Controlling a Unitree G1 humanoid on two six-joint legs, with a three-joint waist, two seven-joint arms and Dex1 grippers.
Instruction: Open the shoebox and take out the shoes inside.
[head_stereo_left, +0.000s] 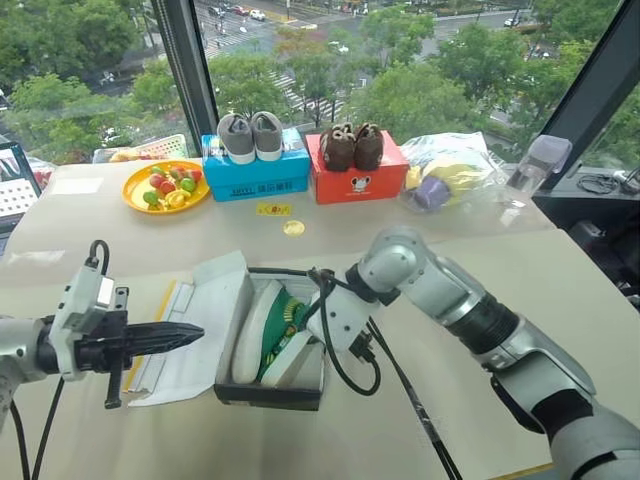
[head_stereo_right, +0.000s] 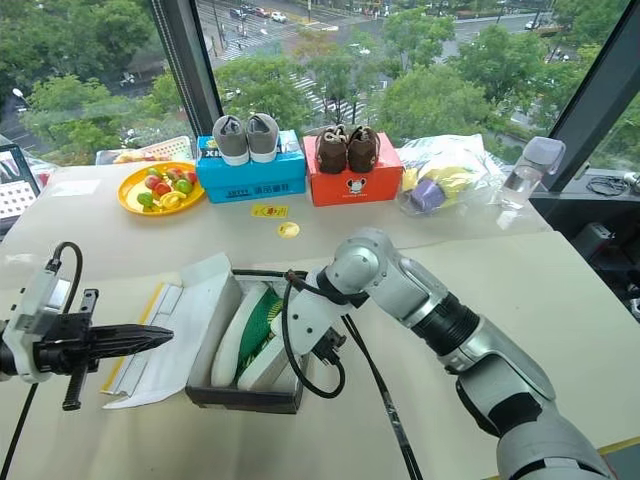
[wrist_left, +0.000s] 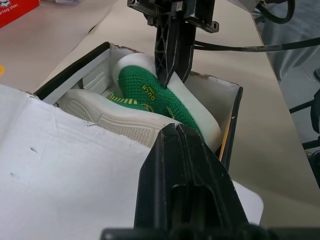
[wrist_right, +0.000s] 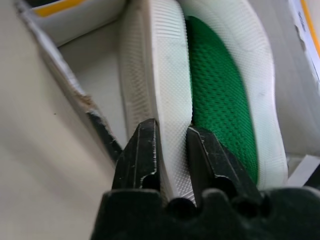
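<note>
I see the shoebox (head_stereo_left: 268, 392) lying open on the table (head_stereo_left: 560, 270), nearer to me than the blue box (head_stereo_left: 256, 172) and the red box (head_stereo_left: 352, 176), which stand at the far edge beside the yellow fruit plate (head_stereo_left: 165, 187). Its lid, white side up, lies folded out flat on the shoebox's left. The shoes (head_stereo_left: 272, 332) lie on their sides inside the shoebox, green uppers and white soles showing.

My right gripper (wrist_right: 172, 145) reaches down into the shoebox from its right side, and its two black fingers are pinched on the white sole edge of the shoe nearest that wall, one finger on each face of the sole. My left gripper (head_stereo_left: 170, 337) hangs above the open lid, just left of the shoebox, pointing across toward it; its fingers are pressed together with nothing between them.

A grey pair (head_stereo_left: 250, 134) sits atop the blue box, a brown pair (head_stereo_left: 352, 144) atop the red box.
</note>
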